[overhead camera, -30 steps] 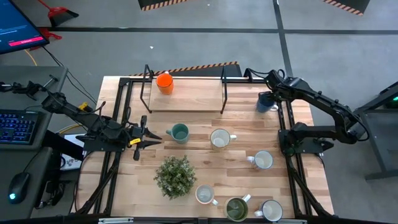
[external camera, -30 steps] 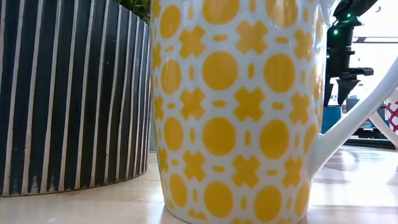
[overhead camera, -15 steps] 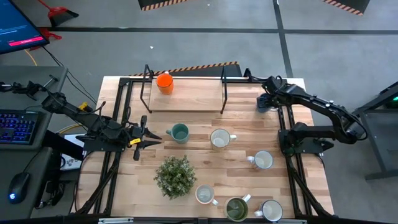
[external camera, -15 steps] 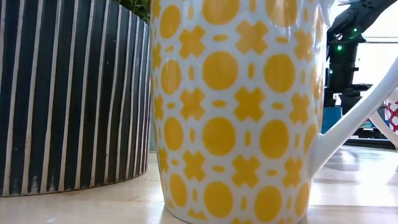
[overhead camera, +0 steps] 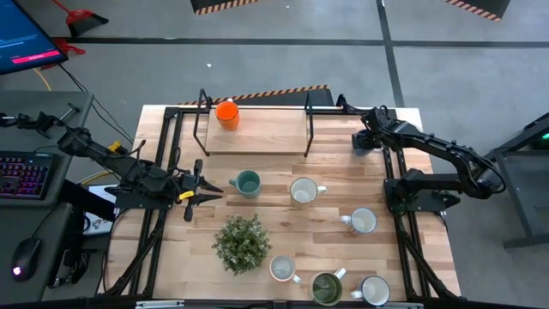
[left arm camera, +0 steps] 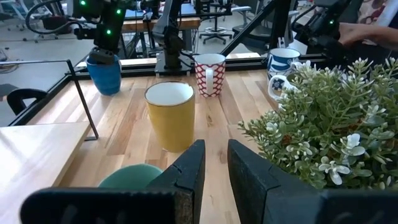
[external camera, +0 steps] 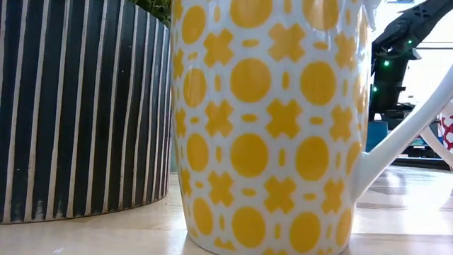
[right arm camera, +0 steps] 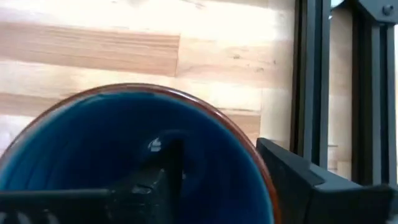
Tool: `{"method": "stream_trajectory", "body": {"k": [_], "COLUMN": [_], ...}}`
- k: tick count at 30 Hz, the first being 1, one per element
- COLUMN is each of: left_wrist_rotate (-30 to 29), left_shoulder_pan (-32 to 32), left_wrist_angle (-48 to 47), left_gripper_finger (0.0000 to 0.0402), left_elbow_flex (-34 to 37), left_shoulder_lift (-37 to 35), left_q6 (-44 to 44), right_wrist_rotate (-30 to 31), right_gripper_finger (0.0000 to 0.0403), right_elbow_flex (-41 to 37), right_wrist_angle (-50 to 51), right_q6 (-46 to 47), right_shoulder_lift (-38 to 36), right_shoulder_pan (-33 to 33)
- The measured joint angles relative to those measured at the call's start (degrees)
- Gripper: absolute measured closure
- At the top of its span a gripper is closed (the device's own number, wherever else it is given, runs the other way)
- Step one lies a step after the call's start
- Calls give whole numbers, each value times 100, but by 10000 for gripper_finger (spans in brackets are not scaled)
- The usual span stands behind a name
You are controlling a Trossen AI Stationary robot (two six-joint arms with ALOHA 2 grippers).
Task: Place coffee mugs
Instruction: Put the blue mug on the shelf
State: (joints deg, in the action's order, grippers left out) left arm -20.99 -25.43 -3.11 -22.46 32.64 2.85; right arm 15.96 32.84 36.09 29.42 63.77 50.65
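The blue mug (right arm camera: 93,143) stands at the table's far right (overhead camera: 367,142). My right gripper (right arm camera: 227,177) reaches down over it, open, with one finger (right arm camera: 163,177) inside the mug and the other (right arm camera: 298,183) outside its wall. An orange mug (overhead camera: 226,113) sits on the raised shelf (overhead camera: 257,137). My left gripper (overhead camera: 204,187) waits at the left with a narrow gap between its fingers (left arm camera: 214,168), just short of the teal mug (overhead camera: 247,182). White mugs (overhead camera: 302,190) (overhead camera: 362,221) (overhead camera: 281,269) and an olive-green mug (overhead camera: 326,287) stand on the table. My right gripper straddles the blue mug's rim (right arm camera: 262,165) from above, slanting down, one finger in the hollow and one outside. Whether either finger touches the wall, I cannot tell. The mug stands upright on the table.
A bushy potted plant (overhead camera: 242,243) stands at the near middle, its striped pot (external camera: 78,106) beside the yellow-patterned mug (external camera: 269,127). Another white mug (overhead camera: 374,290) sits at the near right. Black frame rails (overhead camera: 395,172) run along the right side, close to the blue mug.
My right gripper has sunk toward the blue mug, tipping more steeply downward, and now one finger is inside it. The mug has stayed in place.
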Motion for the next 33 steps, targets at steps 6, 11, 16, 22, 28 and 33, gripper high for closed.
{"method": "stream_trajectory", "body": {"k": [6,11,16,22,28,33], "left_wrist_rotate": [2,2,2,2,2,2], "left_shoulder_pan": [1,0,2,0,1,2], "left_wrist_angle": [-1,-4,-4,-4,-15,-29], "left_gripper_finger": [342,342,342,342,342,342], "left_elbow_flex": [0,0,0,0,0,0], "left_shoulder_lift": [0,-2,0,-2,0,-1], "left_q6": [-9,-11,-11,-9,-9,-9], "right_wrist_rotate": [-8,-315,-965,-976,-1048,-1050], "right_gripper_finger": [350,390,400,402,402,403], "right_elbow_flex": [0,13,7,7,171,817], "right_wrist_angle": [-153,-518,-912,-688,-527,-542], "right_q6": [-148,-409,-641,-697,-638,-682], "right_shoulder_lift": [0,-4,-20,-339,-1007,-1360], "right_shoulder_pan": [0,0,-131,-375,-574,-1039]}}
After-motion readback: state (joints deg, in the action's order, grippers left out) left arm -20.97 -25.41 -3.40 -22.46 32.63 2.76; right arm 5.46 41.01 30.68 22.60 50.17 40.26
